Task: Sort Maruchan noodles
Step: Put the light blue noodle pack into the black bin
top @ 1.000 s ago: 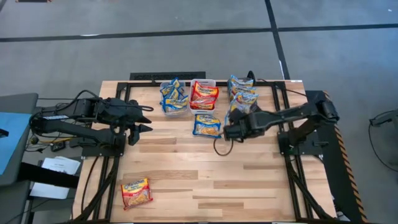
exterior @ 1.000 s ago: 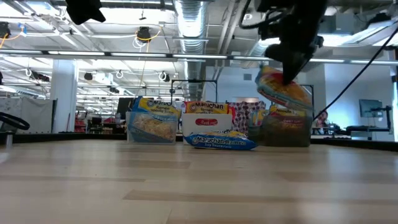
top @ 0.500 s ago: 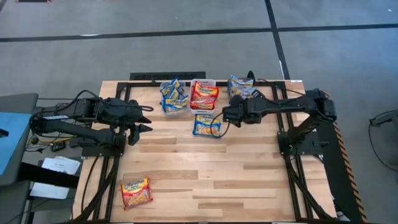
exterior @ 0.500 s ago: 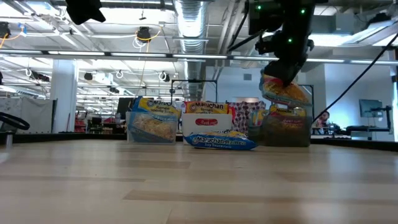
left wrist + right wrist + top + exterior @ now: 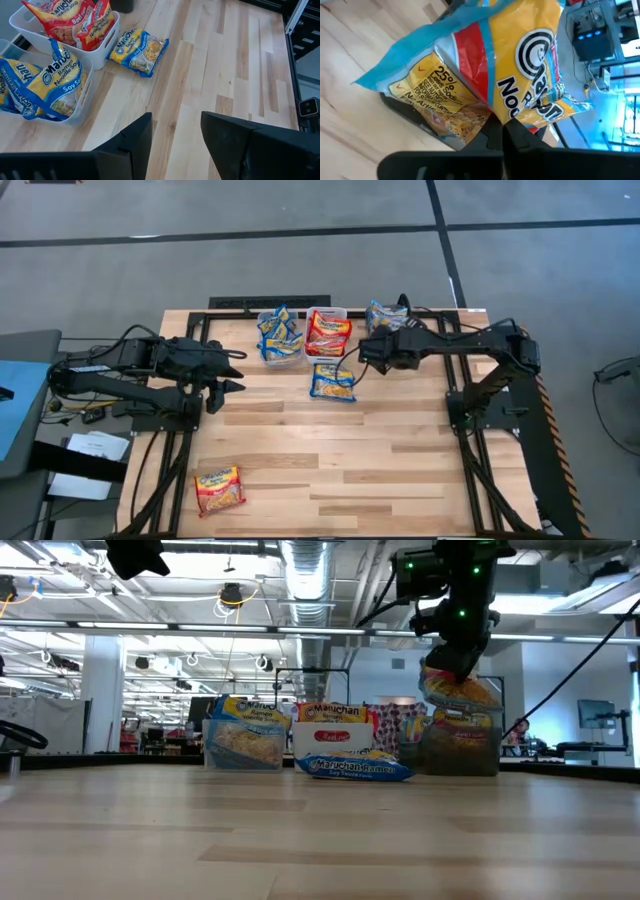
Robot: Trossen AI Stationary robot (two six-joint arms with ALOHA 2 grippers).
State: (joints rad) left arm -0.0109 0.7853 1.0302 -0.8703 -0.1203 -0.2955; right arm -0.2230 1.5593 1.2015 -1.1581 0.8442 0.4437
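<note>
Right end effector carried packet binward

Three bins stand in a row along the table's far edge: the left bin with upright packets, the middle bin touching it on the right with more packets, and the right bin well apart from those two — partly hidden behind the right gripper. That gripper hangs at the right bin, clamped on a packet held above the table, seemingly just before the right bin. One loose packet lies flat just before the middle bin. Another packet lies alone near the table's front left corner. The left gripper hovers left of the bins.
</note>
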